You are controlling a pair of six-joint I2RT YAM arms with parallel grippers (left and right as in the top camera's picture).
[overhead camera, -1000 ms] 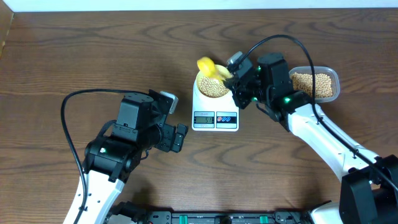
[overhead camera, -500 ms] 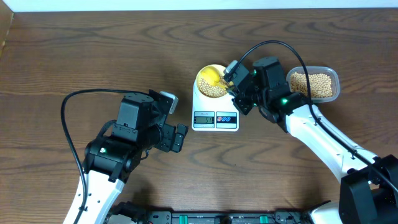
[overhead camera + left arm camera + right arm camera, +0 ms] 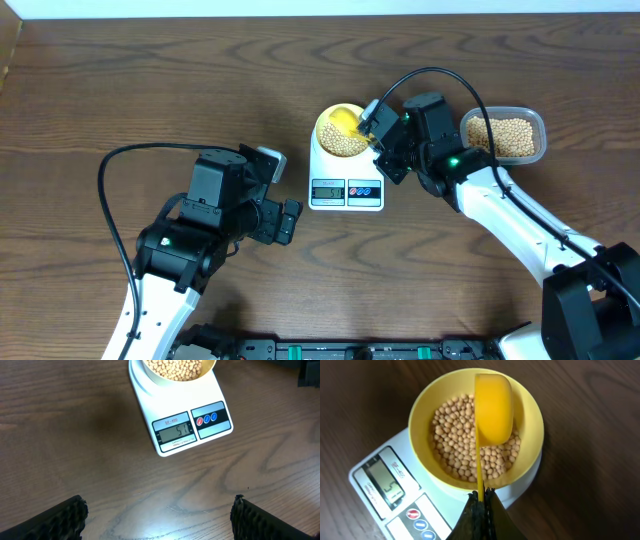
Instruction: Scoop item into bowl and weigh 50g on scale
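Over the bowl [image 3: 420, 415]: a scoop [image 3: 493, 407] hangs across its middle and right side, and the right gripper [image 3: 482, 497], clamped on the handle, blocks the right rim. The left side is open from above.
Left of the scale [image 3: 346, 190]: bare table [image 3: 150, 80], a wide free lane.
Front of the scale: an open strip of wood. The left gripper [image 3: 288, 221] sits near-left with its fingers spread wide.
Right of the scale: the right arm [image 3: 500, 205] fills the gap to the container [image 3: 543, 135], and its cable [image 3: 440, 72] arches above.

Overhead straight down, far; left wrist probably lowish, right wrist close; all share scale [image 3: 346, 172].
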